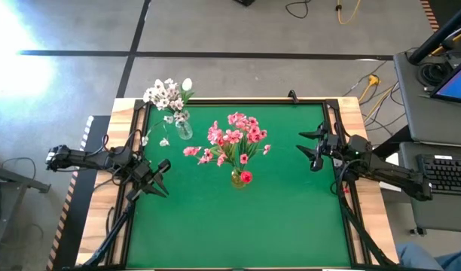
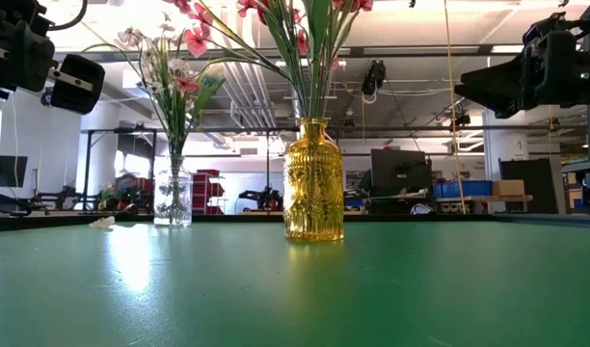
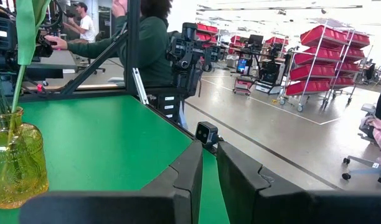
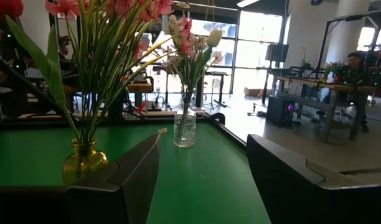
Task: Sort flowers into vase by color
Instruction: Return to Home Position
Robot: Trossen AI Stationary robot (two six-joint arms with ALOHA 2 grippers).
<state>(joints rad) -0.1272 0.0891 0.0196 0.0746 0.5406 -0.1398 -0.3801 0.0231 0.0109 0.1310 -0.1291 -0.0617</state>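
We saw the left gripper [image 1: 164, 179] hanging over its own side of the green table [image 1: 238, 226], fingers all but closed on nothing. The right gripper [image 1: 307, 149] hung over the opposite side, about half open and also empty. Between them, roughly midway and well apart from both, stood the amber glass vase [image 1: 237, 179] holding the pink blossom sprays [image 1: 234, 135] and a red tulip [image 1: 246, 178], stems upright and fanning outward. The clear glass vase [image 1: 184, 129], with the white blossom sprays [image 1: 163, 94] and a white tulip [image 1: 187, 84], stood beyond the left gripper toward the far edge, much nearer that arm than the right one. A small white scrap [image 1: 164, 141] lay on the table between the left gripper and that vase. We judged both arms free to draw back, since no stem crossed either one's way out.
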